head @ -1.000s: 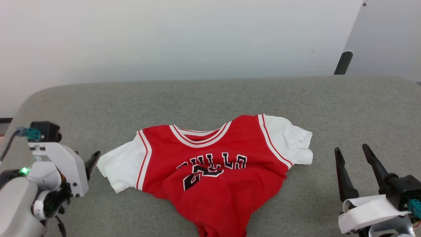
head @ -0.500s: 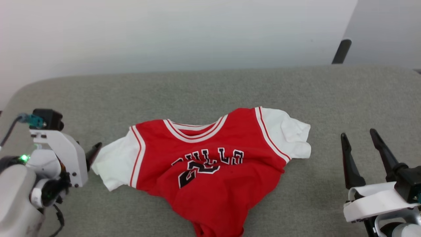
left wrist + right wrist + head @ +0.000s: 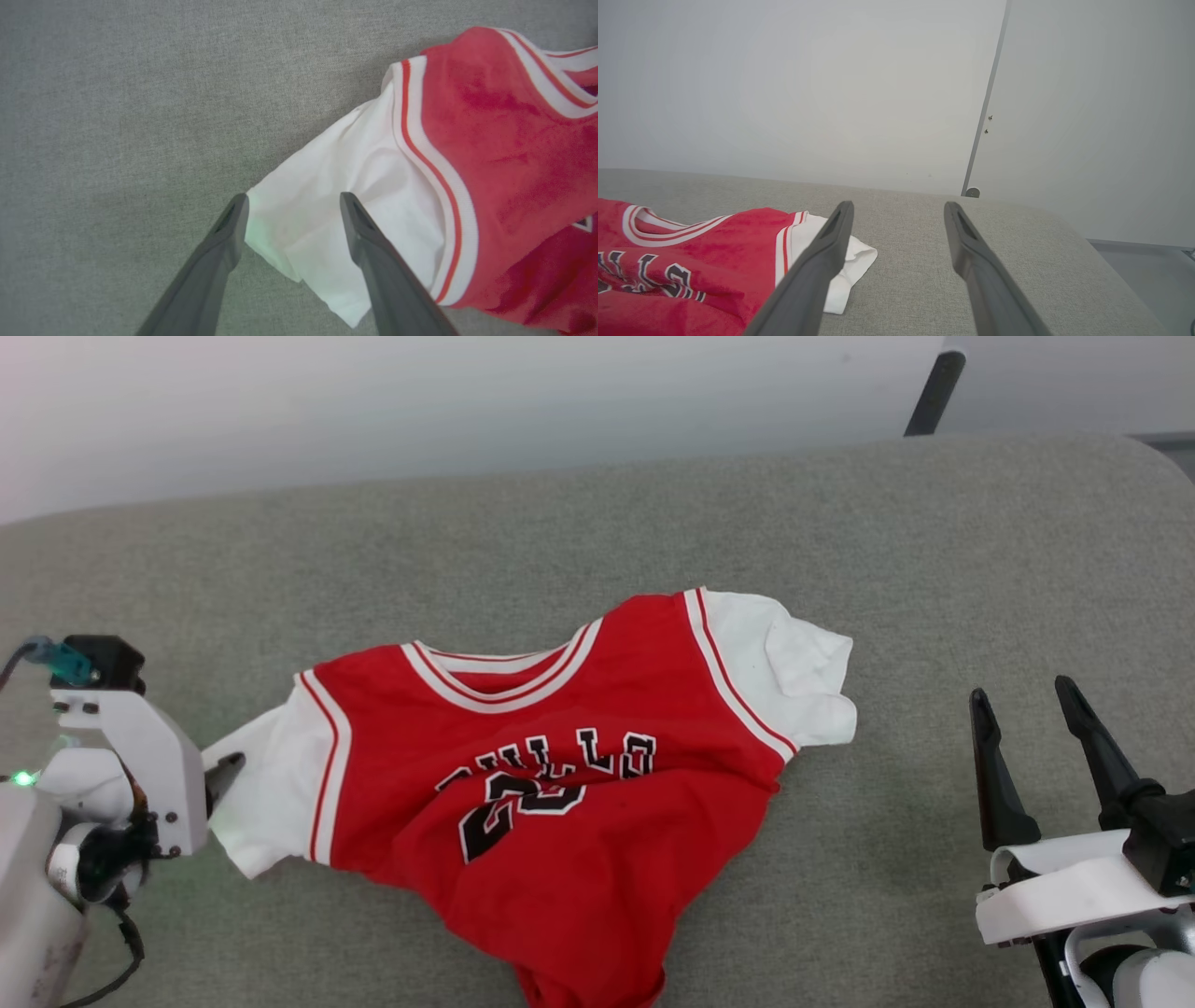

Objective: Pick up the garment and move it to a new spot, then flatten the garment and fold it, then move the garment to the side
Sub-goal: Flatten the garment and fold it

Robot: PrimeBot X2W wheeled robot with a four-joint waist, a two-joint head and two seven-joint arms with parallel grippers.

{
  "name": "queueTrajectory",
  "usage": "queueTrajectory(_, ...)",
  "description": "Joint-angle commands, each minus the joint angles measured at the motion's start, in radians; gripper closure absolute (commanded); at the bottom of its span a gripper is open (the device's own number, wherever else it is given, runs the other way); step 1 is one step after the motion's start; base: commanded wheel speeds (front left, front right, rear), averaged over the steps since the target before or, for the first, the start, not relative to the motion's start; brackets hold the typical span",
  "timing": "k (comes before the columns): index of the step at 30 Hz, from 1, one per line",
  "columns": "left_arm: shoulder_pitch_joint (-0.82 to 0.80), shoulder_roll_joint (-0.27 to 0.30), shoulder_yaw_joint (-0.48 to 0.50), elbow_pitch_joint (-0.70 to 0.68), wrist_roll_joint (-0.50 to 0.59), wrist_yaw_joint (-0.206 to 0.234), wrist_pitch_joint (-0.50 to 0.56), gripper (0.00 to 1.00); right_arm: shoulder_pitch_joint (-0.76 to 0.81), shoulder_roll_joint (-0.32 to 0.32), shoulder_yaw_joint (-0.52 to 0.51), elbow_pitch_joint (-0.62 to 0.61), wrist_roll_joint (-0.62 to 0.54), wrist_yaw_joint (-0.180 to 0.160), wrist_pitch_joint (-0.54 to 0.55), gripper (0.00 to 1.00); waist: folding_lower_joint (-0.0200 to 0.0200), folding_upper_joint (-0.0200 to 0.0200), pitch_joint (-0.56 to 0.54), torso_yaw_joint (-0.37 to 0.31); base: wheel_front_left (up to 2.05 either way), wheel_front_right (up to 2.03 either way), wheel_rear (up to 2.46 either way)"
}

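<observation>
The garment [image 3: 551, 784], a red jersey with white sleeves and black lettering, lies rumpled on the grey cushioned surface [image 3: 934, 569]. My left gripper [image 3: 224, 773] is at its left sleeve. In the left wrist view, the left gripper [image 3: 293, 198] stands open with its two fingers straddling the outer end of the white sleeve [image 3: 336, 186], low over the cloth. My right gripper [image 3: 1020, 691] is open and holds nothing, to the right of the garment's other sleeve [image 3: 794, 672] and apart from it. The right wrist view shows the right gripper [image 3: 899, 205] over bare fabric, with the garment [image 3: 691, 261] at lower left.
A white wall [image 3: 467, 401] rises behind the grey surface. A dark pole [image 3: 934, 387] stands at the back right. The surface rounds off at its right end [image 3: 1087, 242], beside a pale panel [image 3: 1087, 116].
The head camera has shifted, so the whole picture slid up and left. My left gripper has closed in on the white left sleeve and now straddles its end. The right gripper has barely moved.
</observation>
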Motion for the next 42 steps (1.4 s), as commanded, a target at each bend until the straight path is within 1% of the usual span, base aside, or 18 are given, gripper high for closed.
queueTrajectory(1, -0.012, 0.002, -0.005, 0.010, -0.001, -0.008, 0.005, 0.00, -0.017, -0.004, 0.000, -0.001, -0.004, 0.000, -0.005, 0.00, 0.0000, 0.0000, 0.017, -0.014, 0.00, 0.00, 0.00)
queueTrajectory(6, -0.026, 0.008, -0.014, 0.067, 0.015, -0.015, -0.001, 0.00, -0.019, -0.005, 0.001, -0.006, -0.007, 0.000, -0.003, 0.00, 0.0000, 0.0000, 0.032, -0.018, 0.00, 0.00, 0.00)
queueTrajectory(12, -0.044, -0.004, -0.024, 0.132, 0.010, -0.022, 0.015, 0.00, -0.021, -0.008, -0.002, -0.014, -0.009, 0.000, 0.005, 0.00, 0.0000, 0.0000, 0.045, -0.016, 0.00, 0.00, 0.00)
queueTrajectory(18, -0.065, -0.031, -0.020, 0.202, -0.014, -0.018, 0.032, 0.00, -0.029, -0.012, 0.001, -0.023, -0.009, 0.000, 0.015, 0.00, 0.0000, 0.0000, 0.057, -0.010, 0.00, 0.00, 0.00)
queueTrajectory(19, -0.067, -0.035, -0.024, 0.211, -0.016, -0.023, 0.041, 0.20, -0.028, -0.012, 0.002, -0.024, -0.008, 0.000, 0.019, 0.00, 0.0000, 0.0000, 0.059, -0.010, 0.00, 0.00, 0.00)
queueTrajectory(20, -0.068, -0.040, -0.022, 0.223, -0.029, -0.026, 0.055, 0.66, -0.029, -0.012, 0.005, -0.024, -0.009, 0.000, 0.023, 0.00, 0.0000, 0.0000, 0.061, -0.010, 0.00, 0.00, 0.00)
queueTrajectory(21, -0.070, -0.045, -0.022, 0.232, -0.036, -0.031, 0.066, 1.00, -0.031, -0.013, 0.008, -0.026, -0.009, 0.000, 0.024, 0.00, 0.0000, 0.0000, 0.063, -0.010, 0.00, 0.00, 0.00)
queueTrajectory(26, -0.086, -0.053, -0.025, 0.255, -0.048, -0.042, 0.079, 1.00, -0.046, -0.028, 0.023, -0.033, 0.011, 0.000, 0.055, 0.00, 0.0000, 0.0000, 0.070, -0.008, 0.00, 0.00, 0.00)
queueTrajectory(30, -0.101, -0.061, -0.039, 0.260, -0.041, -0.050, 0.089, 1.00, -0.074, -0.068, 0.059, -0.034, 0.059, 0.000, 0.124, 0.00, 0.0000, 0.0000, 0.081, -0.002, 0.00, 0.00, 0.00)
queueTrajectory(38, -0.149, -0.087, -0.058, 0.256, -0.029, -0.050, 0.100, 1.00, -0.214, -0.192, 0.112, 0.014, 0.188, 0.000, 0.427, 0.00, 0.0000, 0.0000, 0.122, 0.021, 0.00, 0.00, 0.00)
queueTrajectory(42, -0.176, -0.108, -0.066, 0.251, -0.024, -0.050, 0.095, 1.00, -0.304, -0.228, 0.131, 0.073, 0.265, 0.000, 0.558, 0.00, 0.0000, 0.0000, 0.149, 0.043, 0.00, 0.00, 0.00)
